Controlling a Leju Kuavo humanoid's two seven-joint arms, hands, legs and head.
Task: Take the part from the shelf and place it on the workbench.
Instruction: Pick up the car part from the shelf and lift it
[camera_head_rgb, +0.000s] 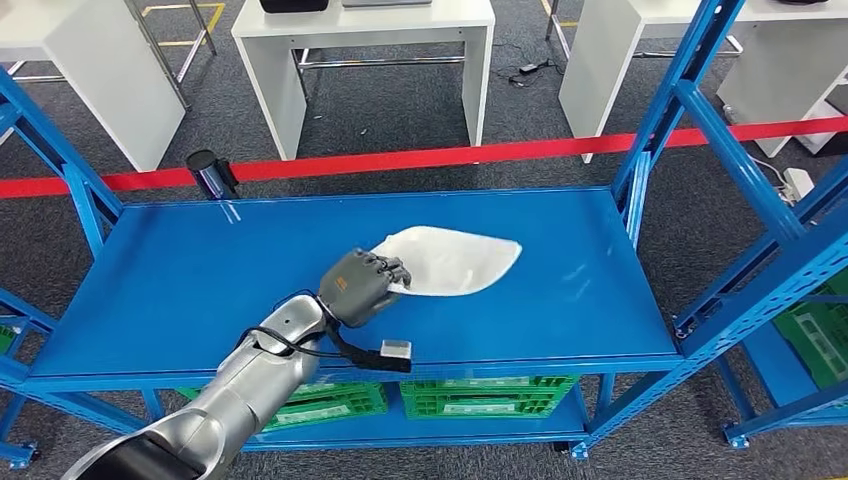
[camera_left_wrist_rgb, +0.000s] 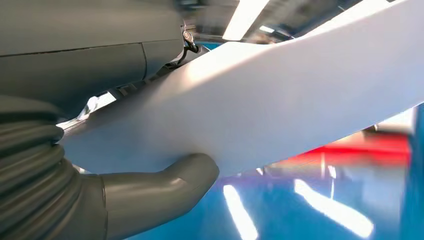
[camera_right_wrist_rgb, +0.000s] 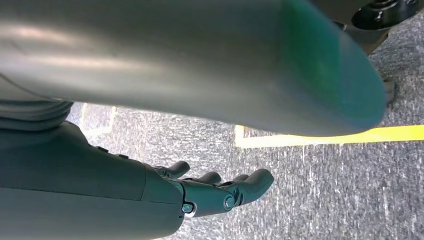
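My left robot hand (camera_head_rgb: 362, 285) pinches the white part's (camera_head_rgb: 455, 260) 9 o'clock end between thumb and fingers; the part is held above mid-shelf (camera_head_rgb: 180, 290). My right robot hand (camera_right_wrist_rgb: 220, 192) hangs toward the floor, fingers loosely apart, holding nothing.

White part (camera_head_rgb: 452, 260) held above the blue shelf (camera_head_rgb: 180, 280)
Flat, rounded, tapering; its near end is gripped by the left hand (camera_head_rgb: 362, 285)

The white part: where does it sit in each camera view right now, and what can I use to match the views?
Head view: white part is held above mid-shelf, its near end under the left hand.
Left wrist view: white part runs across the picture, thumb beneath it.
Right wrist view: not in it; right hand hangs over grey floor.
Shared landmark: blue shelf.
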